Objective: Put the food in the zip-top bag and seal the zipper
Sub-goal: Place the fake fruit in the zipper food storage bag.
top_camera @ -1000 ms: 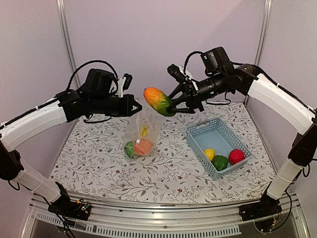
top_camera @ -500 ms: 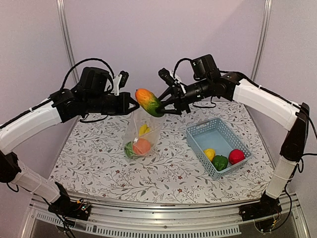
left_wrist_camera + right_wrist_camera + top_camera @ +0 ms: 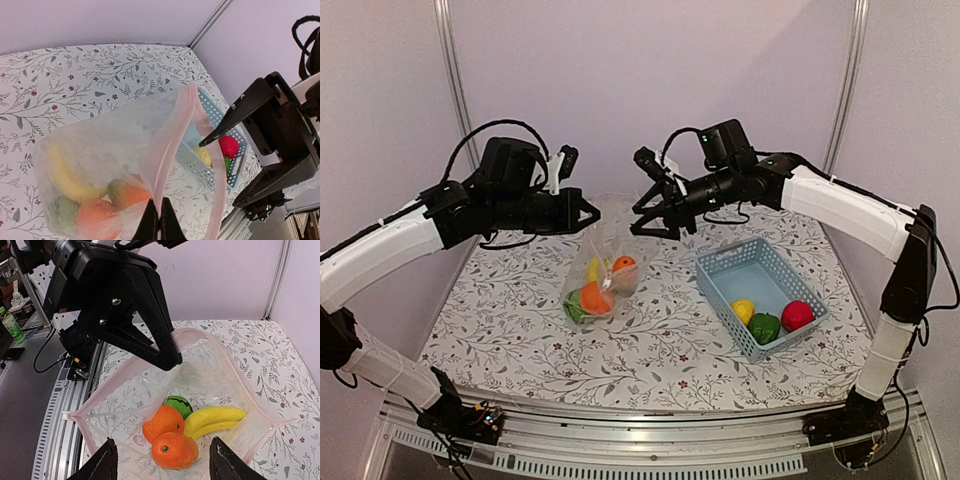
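The clear zip-top bag (image 3: 598,282) hangs open over the table. My left gripper (image 3: 585,213) is shut on its pink zipper (image 3: 165,150) strip at one side of the mouth (image 3: 159,220). Inside lie a yellow banana (image 3: 215,420), a striped watermelon (image 3: 178,404), an orange (image 3: 162,422) and the green-orange piece (image 3: 175,450). My right gripper (image 3: 650,215) hovers just above the bag's mouth, open, with nothing between its fingers (image 3: 164,450). The red apple (image 3: 798,314), lemon (image 3: 743,310) and green pepper (image 3: 764,326) lie in the basket.
The light-blue slotted basket (image 3: 750,268) stands on the flowered tablecloth to the right of the bag. A wall with metal posts closes off the back of the table. The left gripper's black fingers (image 3: 167,360) sit at the bag's far rim in the right wrist view.
The right gripper carried the green-orange piece left over the bag's mouth, opened and let it go. The piece now lies in the bag. The left gripper kept its hold.
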Available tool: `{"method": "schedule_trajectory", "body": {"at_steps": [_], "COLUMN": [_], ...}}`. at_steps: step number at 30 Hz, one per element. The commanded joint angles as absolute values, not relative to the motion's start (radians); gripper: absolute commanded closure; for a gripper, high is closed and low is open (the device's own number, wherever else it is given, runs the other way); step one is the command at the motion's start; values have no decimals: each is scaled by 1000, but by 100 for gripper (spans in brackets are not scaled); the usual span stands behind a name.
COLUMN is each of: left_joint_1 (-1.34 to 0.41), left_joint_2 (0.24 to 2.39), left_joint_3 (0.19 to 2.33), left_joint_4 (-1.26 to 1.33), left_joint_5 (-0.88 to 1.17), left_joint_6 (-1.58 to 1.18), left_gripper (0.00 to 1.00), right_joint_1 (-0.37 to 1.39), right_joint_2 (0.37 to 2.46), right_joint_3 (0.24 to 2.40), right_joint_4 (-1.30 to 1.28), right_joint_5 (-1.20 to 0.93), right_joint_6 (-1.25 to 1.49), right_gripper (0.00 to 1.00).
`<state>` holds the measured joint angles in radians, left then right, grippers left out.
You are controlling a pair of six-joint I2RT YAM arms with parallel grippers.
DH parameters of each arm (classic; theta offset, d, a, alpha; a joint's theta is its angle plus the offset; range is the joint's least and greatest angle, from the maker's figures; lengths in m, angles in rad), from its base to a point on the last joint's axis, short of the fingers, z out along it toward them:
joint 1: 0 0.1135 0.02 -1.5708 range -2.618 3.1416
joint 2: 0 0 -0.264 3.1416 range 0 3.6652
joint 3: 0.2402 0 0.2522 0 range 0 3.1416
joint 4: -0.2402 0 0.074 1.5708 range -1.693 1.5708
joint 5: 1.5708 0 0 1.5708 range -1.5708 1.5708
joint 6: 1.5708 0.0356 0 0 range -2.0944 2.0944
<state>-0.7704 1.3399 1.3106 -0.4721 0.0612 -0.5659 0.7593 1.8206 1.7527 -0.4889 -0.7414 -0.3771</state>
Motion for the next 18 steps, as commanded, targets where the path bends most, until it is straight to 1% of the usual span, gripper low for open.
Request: {"method": "schedule_trajectory", "body": {"at_steps": [1,6,10,14,18], "left_joint_1": [-781,-782,-781,-781,-781], "left_joint_2": [1324,1327,1329,1340,1351], "left_joint_3": [1302,1307,1309,1321,1333], "left_joint_4": [-470,-480,-483,-485,-493], "left_joint_5": [47,46,35,33,38], "left_joint_6": [-558,-554,-546,-540,-533], "left_gripper": [100,100,100,100,100], "right_joint_1": [766,765,774,845,905], "right_joint_2": [1764,1693,1618,1607,1625], "right_joint_3": [1719,1661,1605,1607,1620], "right_joint_4": [-480,-495,-535,-656,-717], "right_joint_5": [-713,-709,-724,-608,-521], "right_joint_6": [-373,-402,-483,-668,-788], "right_gripper": [39,39,41,43,44]}}
